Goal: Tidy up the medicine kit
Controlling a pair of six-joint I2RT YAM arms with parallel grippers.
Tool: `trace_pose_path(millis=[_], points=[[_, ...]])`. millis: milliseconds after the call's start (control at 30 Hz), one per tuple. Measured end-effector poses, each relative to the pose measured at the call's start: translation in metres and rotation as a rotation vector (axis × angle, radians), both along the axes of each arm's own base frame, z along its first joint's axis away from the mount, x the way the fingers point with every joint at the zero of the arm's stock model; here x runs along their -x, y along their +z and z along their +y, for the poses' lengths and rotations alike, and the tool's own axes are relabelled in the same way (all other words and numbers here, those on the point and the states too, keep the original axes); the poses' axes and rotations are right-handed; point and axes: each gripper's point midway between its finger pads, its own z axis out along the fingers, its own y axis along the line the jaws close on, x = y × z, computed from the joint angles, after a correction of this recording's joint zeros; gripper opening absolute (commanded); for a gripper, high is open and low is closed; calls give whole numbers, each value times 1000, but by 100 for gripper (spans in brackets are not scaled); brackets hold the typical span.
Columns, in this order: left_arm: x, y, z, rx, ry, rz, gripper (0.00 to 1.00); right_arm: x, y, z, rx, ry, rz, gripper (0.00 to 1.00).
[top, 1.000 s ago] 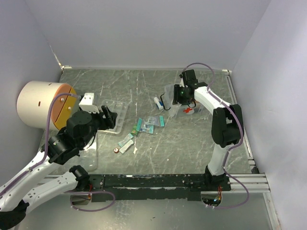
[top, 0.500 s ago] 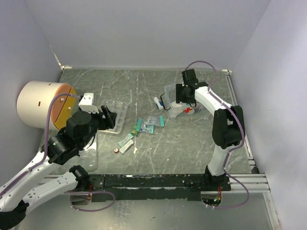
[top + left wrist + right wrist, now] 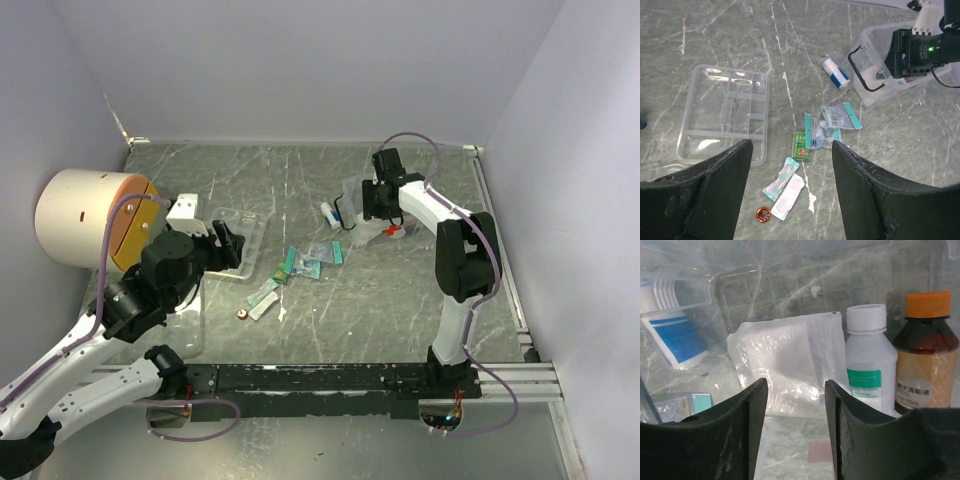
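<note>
A clear kit box (image 3: 355, 188) stands at the back right; it also shows in the left wrist view (image 3: 875, 95). My right gripper (image 3: 374, 203) is open and reaches into the box. Between its fingers (image 3: 796, 430) lies a white gauze bag (image 3: 790, 360). Beside the bag stand a white bottle (image 3: 867, 365) and a brown bottle with an orange cap (image 3: 926, 360). My left gripper (image 3: 790, 200) is open and empty, high above loose packets (image 3: 827, 131), plasters (image 3: 785, 185), a green sachet (image 3: 801, 145) and a small round tin (image 3: 763, 214). A bandage roll (image 3: 835, 72) lies next to the box.
An empty clear compartment tray (image 3: 725, 117) lies left of the packets. A large cream roll with an orange end (image 3: 90, 215) sits at the far left. A red cross (image 3: 393, 232) is on the clear box. The blue-white bandage roll lies outside the box.
My right gripper has shifted slightly left and farther into the clear box, and its forearm has swung in. The left arm has hardly moved.
</note>
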Motion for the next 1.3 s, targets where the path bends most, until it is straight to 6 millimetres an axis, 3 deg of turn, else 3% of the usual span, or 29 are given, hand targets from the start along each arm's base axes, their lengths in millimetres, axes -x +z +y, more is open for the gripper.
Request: trace_pose_path(millis=[300,633,767,867,933,1167,1300], points=[[0,0,0,-1,0,1,76,4,-22,4,4,29,52,34],[0,-3,0,-4,-1,5,76,19,-21,2,10,44,119,35],[0,-3,0,-4,0,5,76,7,-4,2,22,39,86,40],[0,-3,0,-4,0,5,76,-14,13,5,22,43,22,45],[0,-3,0,-4,0,5,76,-23,15,7,26,49,0,47],[0,-3,0,-5,0,5,76,-15,-34,7,43,78,98,46],[0,-3,0,-5,0,5,76,-7,-43,8,24,71,118,45]])
